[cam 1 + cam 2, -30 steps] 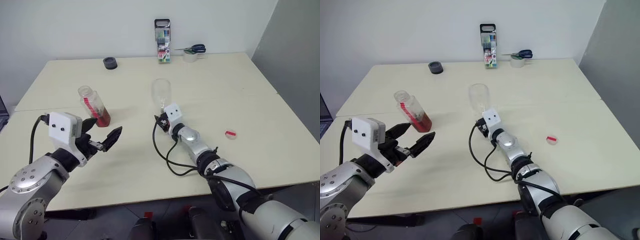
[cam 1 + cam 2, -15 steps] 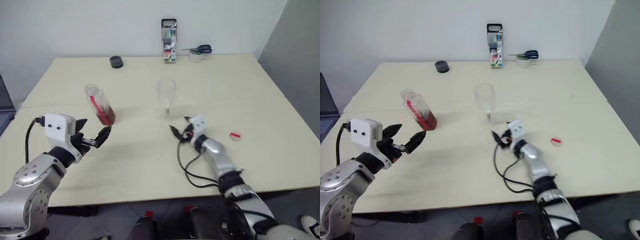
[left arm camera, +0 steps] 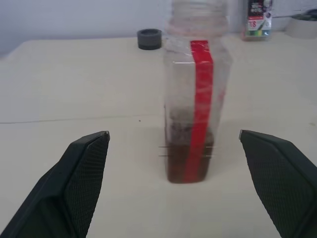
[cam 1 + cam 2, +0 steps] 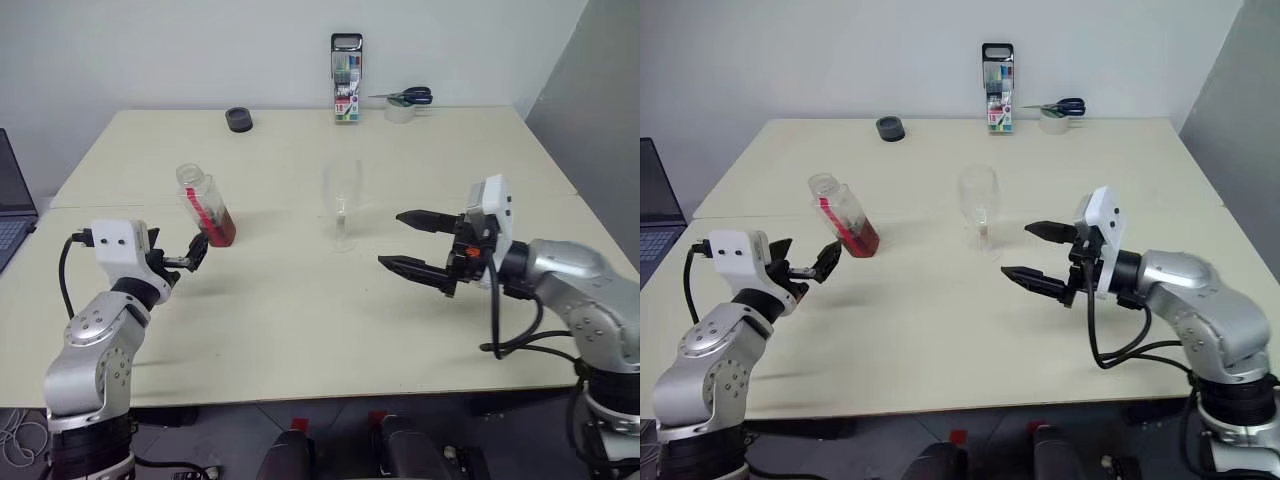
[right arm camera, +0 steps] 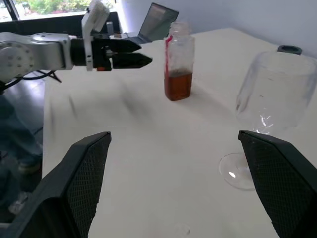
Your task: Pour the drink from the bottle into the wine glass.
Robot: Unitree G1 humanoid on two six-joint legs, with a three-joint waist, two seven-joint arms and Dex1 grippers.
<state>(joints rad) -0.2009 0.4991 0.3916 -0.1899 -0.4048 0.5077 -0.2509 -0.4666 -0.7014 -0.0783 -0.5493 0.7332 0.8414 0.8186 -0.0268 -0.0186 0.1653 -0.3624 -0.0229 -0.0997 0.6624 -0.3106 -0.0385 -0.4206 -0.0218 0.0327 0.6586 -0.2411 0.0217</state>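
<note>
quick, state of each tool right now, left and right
Left tool: open, holding nothing, fingers just short of the bottle without touching it.
Right tool: open, holding nothing, beside the wine glass.

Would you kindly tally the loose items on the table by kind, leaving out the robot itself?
Bottle: 1
Wine glass: 1
Marker pack: 1
Scissors: 1
Tape roll: 1
Dark round object: 1
Total: 6
</note>
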